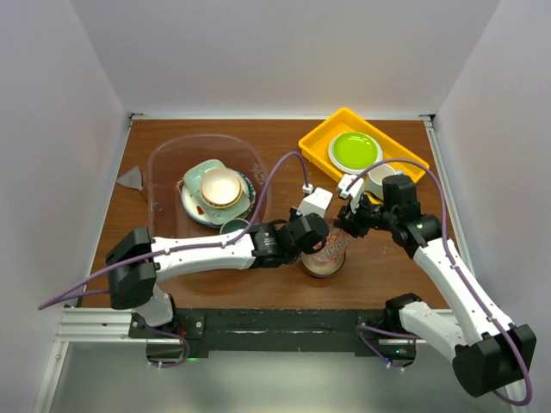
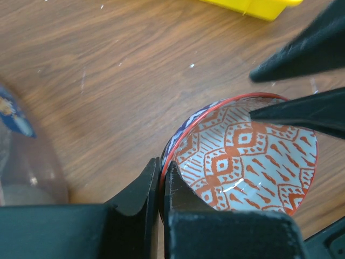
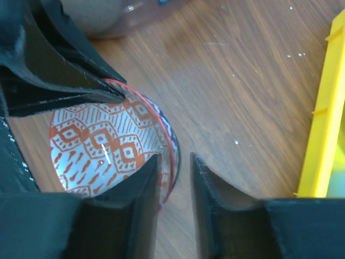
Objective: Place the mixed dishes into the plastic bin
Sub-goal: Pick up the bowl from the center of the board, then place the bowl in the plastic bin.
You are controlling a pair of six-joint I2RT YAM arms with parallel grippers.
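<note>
Red-on-white patterning marks the small bowl (image 2: 242, 156) where both arms meet. Your left gripper (image 2: 160, 178) is pinched almost closed on its rim, one finger inside and one outside. Your right gripper (image 3: 175, 172) straddles the opposite rim with a gap showing, clamping nothing. The bowl is mid-tabletop, toward the near edge. The plastic bin (image 1: 159, 185) lies to its left and farther back, so the left arm looks to have the shorter carry. Inside the bin are stacked plates (image 1: 191, 206), a mint dish (image 1: 200, 175), a gold-rimmed bowl (image 1: 221, 187) and a teal mug (image 1: 232, 226).

a small bowl (image 1: 325, 261), red-orange diamond pattern inside, is held tipped on its side above the table by the left gripper, just right of the clear plastic bin (image 1: 164, 163), which holds stacked dishes (image 1: 215, 188).
</note>
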